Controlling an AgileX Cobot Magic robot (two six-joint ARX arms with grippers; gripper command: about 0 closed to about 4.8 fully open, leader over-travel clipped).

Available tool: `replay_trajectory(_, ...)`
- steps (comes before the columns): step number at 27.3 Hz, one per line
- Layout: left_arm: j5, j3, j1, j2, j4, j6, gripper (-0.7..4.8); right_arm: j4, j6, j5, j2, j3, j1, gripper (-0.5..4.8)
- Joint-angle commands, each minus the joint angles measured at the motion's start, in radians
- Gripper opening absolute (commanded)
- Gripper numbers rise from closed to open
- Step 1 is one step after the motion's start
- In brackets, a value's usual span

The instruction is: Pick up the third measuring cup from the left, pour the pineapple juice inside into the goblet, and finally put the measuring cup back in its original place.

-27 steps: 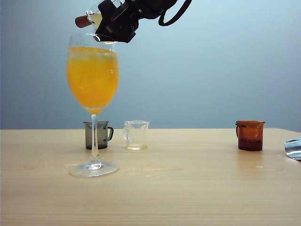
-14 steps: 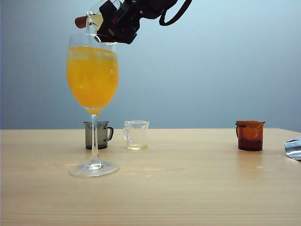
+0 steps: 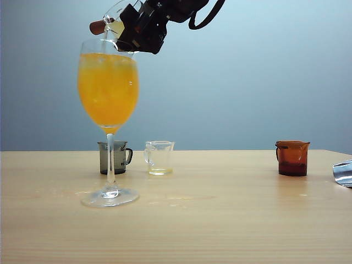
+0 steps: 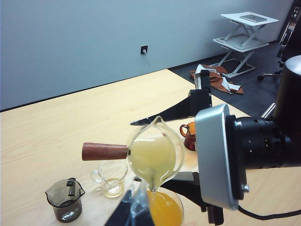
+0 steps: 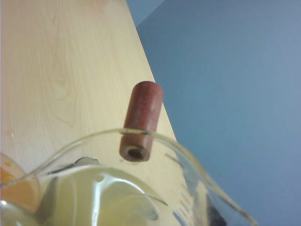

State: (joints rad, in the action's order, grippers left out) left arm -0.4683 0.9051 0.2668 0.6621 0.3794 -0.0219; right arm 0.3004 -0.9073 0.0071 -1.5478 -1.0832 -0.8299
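My right gripper (image 3: 140, 27) is shut on the third measuring cup (image 3: 116, 21), held high and tipped over above the goblet (image 3: 108, 88). The cup's reddish-brown handle (image 3: 98, 26) sticks out to the side. In the left wrist view the cup (image 4: 155, 150) holds pale pineapple juice (image 4: 151, 157), and its pour lip points down over the goblet's mouth (image 4: 164, 212). The goblet is nearly full of orange liquid. The right wrist view shows the cup's rim (image 5: 155, 136), handle (image 5: 141, 122) and juice (image 5: 94, 197) close up. My left gripper (image 4: 138, 207) hangs shut beside the goblet, holding nothing.
On the table behind the goblet stand a grey cup (image 3: 114, 158) and a clear handled cup (image 3: 159, 158). An amber cup (image 3: 292, 158) stands far right, with a silvery object (image 3: 343, 173) at the table's right edge.
The right wrist has rolled a little, tipping the measuring cup slightly further over the goblet. Everything on the table stays put.
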Motion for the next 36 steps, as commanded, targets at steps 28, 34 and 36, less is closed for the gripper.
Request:
replay_trajectory(28,-0.007,0.006,0.0,-0.002,-0.007,0.003,-0.05,0.033,-0.045,0.003,0.007,-0.006,0.0,0.93)
replay_trajectory(34,-0.007,0.006,0.0,-0.002,-0.007,0.003,-0.05,0.033,-0.067,0.021,0.007,-0.006,0.0,0.93)
replay_trajectory(36,-0.007,0.006,0.0,-0.002,-0.007,0.003,-0.05,0.033,-0.067,0.021,0.007,-0.006,0.0,0.93)
